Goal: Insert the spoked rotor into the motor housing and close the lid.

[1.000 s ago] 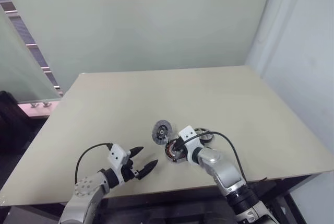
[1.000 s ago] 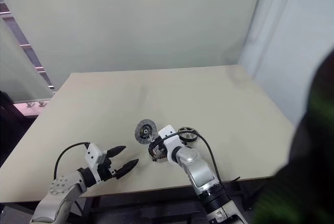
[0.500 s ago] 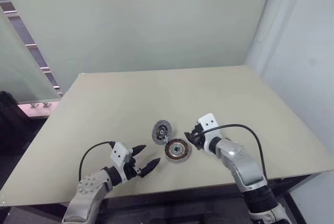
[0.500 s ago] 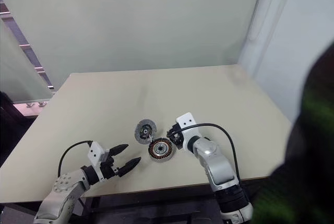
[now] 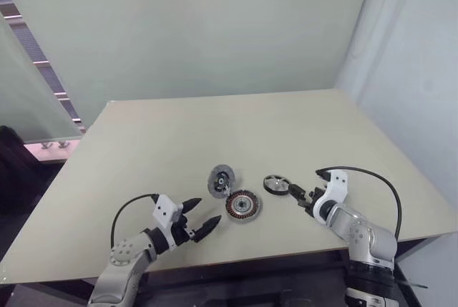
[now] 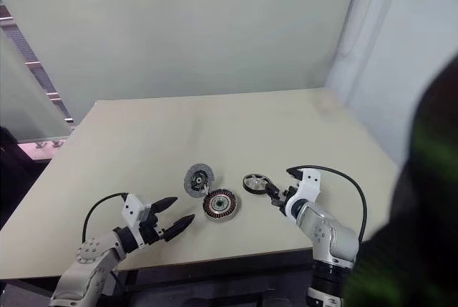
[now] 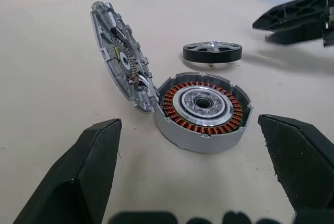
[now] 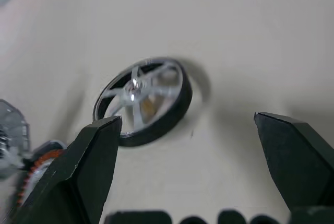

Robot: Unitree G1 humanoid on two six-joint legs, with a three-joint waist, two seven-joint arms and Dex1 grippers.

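Spoked rotor (image 5: pixel 275 184) flat on worktop (image 5: pixel 179 135) beside copper-wound motor housing (image 5: pixel 242 205), lid (image 5: pixel 221 180) propped tilted against housing to leave bore exposed; right claw (image 5: pixel 301 196) spread before rotor for pickup, left claw (image 5: pixel 201 217) spread, empty.

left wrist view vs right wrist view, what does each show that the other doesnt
Left wrist view alone: the lid standing tilted on edge against the motor housing, the housing's full ring of copper windings, the open left gripper, and the right gripper beyond. Right wrist view alone: the spoked rotor from above, with its silver spokes and hub, between the right gripper's open fingers. Both: the rotor lying flat on the table, untouched, apart from the housing.
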